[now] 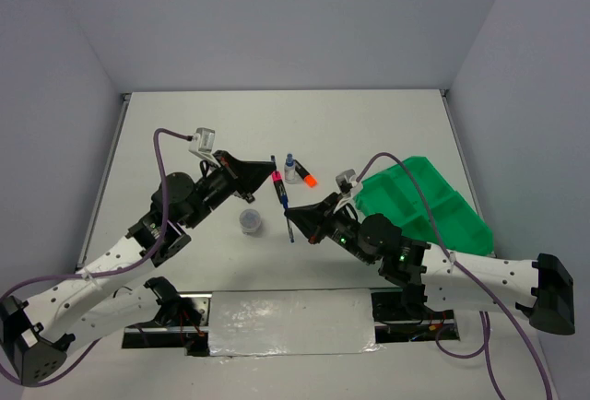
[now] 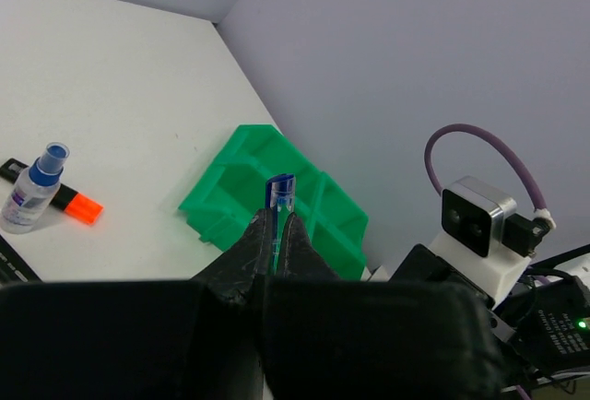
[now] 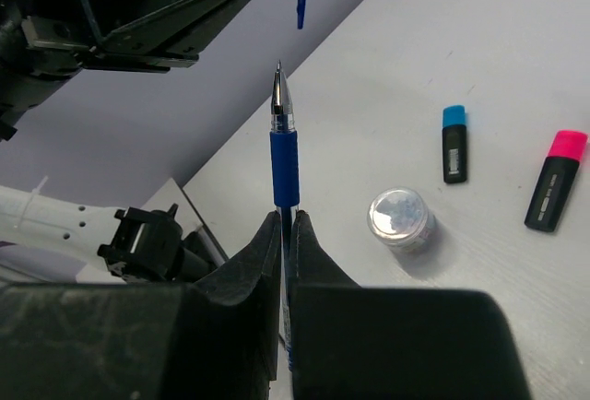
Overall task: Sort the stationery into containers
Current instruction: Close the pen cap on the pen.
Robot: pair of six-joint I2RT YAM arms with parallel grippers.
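Note:
My right gripper [image 3: 286,220] is shut on a thin blue pen [image 3: 284,156], which stands tip-up and uncapped between the fingers. My left gripper [image 2: 277,220] is shut on the pen's clear blue cap [image 2: 279,199], held just past the pen's tip. In the top view the two grippers, left [image 1: 270,175] and right [image 1: 290,217], meet above the table's middle. On the table lie a pink highlighter [image 3: 556,179], a blue highlighter [image 3: 453,142], an orange highlighter [image 1: 309,179], the white blue-capped bottle [image 1: 290,168] and the round tub [image 1: 250,222]. The green tray [image 1: 424,202] sits right. The red pen is out of view.
The white table is bounded by grey walls at the back and on both sides. The arms' bases and a white plate [image 1: 290,322] are at the near edge. A purple cable [image 1: 161,156] loops over the left arm.

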